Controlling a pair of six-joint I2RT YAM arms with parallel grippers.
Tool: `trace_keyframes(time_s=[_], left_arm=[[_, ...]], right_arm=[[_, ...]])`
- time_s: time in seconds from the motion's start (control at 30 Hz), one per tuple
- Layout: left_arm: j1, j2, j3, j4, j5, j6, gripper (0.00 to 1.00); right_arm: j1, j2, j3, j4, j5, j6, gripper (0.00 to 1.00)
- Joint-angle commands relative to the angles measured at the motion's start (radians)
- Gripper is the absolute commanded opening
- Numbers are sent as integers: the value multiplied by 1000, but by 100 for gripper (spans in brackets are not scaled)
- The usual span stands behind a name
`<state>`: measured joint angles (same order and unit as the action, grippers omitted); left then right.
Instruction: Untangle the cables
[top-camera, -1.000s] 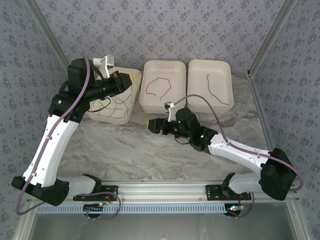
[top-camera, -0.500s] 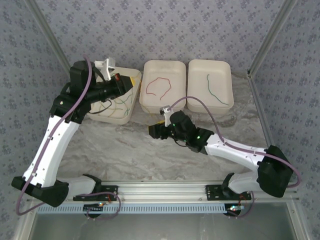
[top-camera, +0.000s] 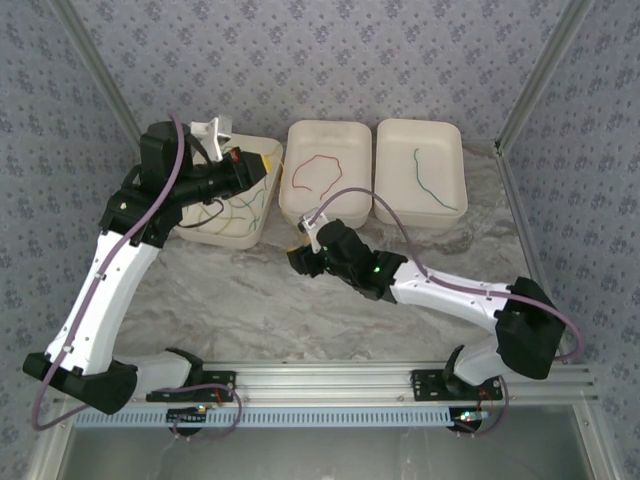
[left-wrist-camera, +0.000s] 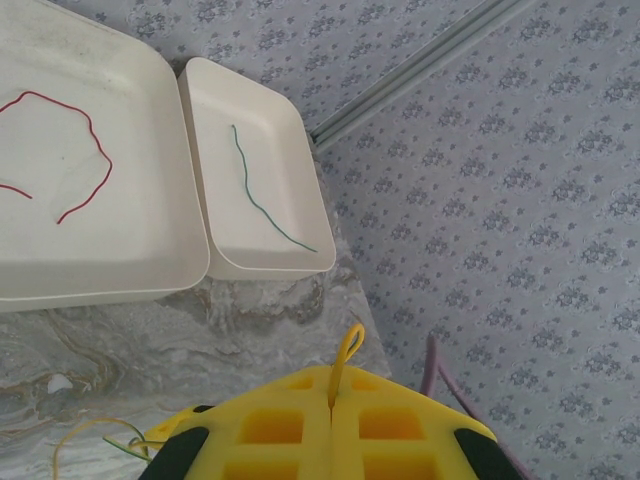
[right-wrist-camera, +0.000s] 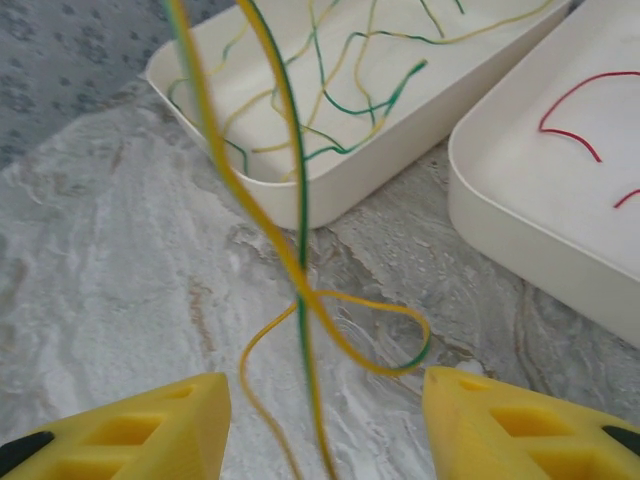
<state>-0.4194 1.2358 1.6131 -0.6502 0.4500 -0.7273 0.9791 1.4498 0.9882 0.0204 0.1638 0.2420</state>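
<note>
1. Left tray (top-camera: 215, 238). Holds the unsorted tangle (top-camera: 238, 210) of green and yellow cables. Position unchanged over the last second.

2. Left gripper (top-camera: 262, 160). Raised over the left tray, jaws closed on a yellow cable (left-wrist-camera: 348, 345), whose small loop stands up out of the seam between the fingers. The grip has held through the last second and the arm has hardly moved.

3. Lifted strands. The right wrist view shows a yellow strand (right-wrist-camera: 225, 170) and a green strand (right-wrist-camera: 290, 130) hanging from above, crossed and looped just over the marble table (right-wrist-camera: 110, 260) beside the left tray's outer wall. They are not yet parted (the crossing sits low, near the loop).

4. Right gripper (top-camera: 298, 262). This is the changed item: it has swung left and nearer the left tray, and its jaws have narrowed. They are still apart, holding nothing, with the hanging strands between the fingers (right-wrist-camera: 150, 430). Judgement: it is lining up to pinch one strand below the left gripper's hold and draw it free.

5. Middle tray (top-camera: 325, 128). One red cable (top-camera: 320, 170), lying alone. Unchanged.

6. Right tray (top-camera: 420, 125). One green cable (top-camera: 428, 180), lying alone. Unchanged. Judgement: two cables sorted, the bulk remaining.
</note>
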Motion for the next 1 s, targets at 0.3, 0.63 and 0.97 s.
trace_keyframes(time_s=[0.3, 0.63, 0.97], left_arm=[[-7, 5, 81, -64, -40, 54, 0], [177, 194, 298, -241, -116, 182, 0], [242, 344, 417, -236, 4, 230, 0]], right_arm=[[40, 34, 35, 8, 59, -54, 2], [163, -130, -117, 36, -7, -107, 0], [227, -147, -23, -207, -334, -205, 0]])
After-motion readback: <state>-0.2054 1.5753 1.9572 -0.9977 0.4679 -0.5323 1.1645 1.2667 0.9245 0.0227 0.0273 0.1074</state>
